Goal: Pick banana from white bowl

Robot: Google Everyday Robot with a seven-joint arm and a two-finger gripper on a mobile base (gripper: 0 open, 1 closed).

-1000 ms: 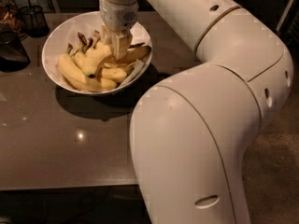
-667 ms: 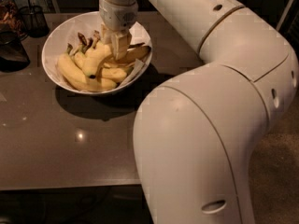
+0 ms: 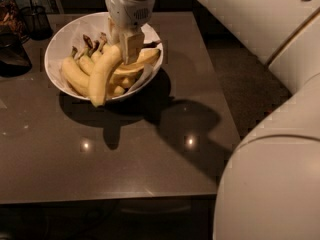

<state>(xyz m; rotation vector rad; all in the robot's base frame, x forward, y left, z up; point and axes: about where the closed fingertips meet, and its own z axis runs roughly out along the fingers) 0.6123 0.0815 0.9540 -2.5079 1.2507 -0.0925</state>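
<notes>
The white bowl [image 3: 60, 40] stands at the table's back left and holds a pile of yellow bananas [image 3: 74, 75]. My gripper [image 3: 125, 46] is over the middle of the bowl, pointing down, and is shut on the upper end of the long curved banana [image 3: 102, 76]. That banana hangs from the gripper, raised above the pile. Its lower end reaches over the bowl's front rim.
A dark wire-mesh cup [image 3: 36, 19] stands at the back left, and a dark object [image 3: 12, 56] lies left of the bowl. The brown table [image 3: 125, 154] ends at the right and front. My own white arm [image 3: 272, 174] fills the right side.
The gripper has risen with the long banana, which now hangs out of the pile over the bowl's front rim.
</notes>
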